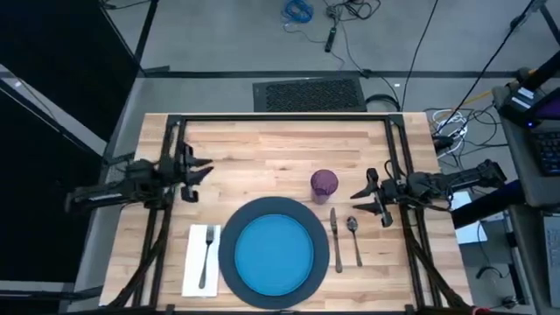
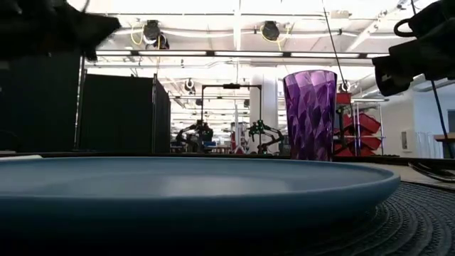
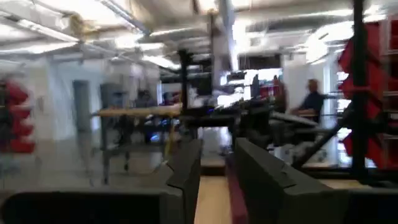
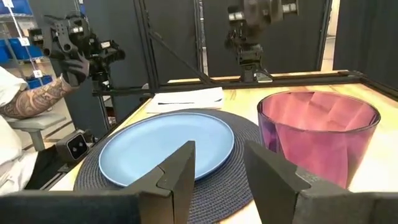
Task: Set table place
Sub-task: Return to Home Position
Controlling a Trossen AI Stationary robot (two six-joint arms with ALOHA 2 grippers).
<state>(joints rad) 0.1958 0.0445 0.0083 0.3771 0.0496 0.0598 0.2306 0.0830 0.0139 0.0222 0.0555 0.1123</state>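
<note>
**Table place laid in the lower centre, both arms clear of it**

The table place (image 1: 275,254) sits in the lower middle of the high view on the table (image 1: 262,149). A blue plate (image 4: 165,149) lies on the dark charger (image 1: 227,254). The fork (image 1: 207,255) rests on the white napkin (image 1: 192,267) to its left. The knife (image 1: 335,241) and spoon (image 1: 354,238) lie to its right, and the purple cup (image 1: 324,184) stands above them. The left gripper (image 1: 199,179) hangs at centre left and the right gripper (image 1: 366,206) just right of the cup. Both have their fingers spread and hold nothing.
</note>
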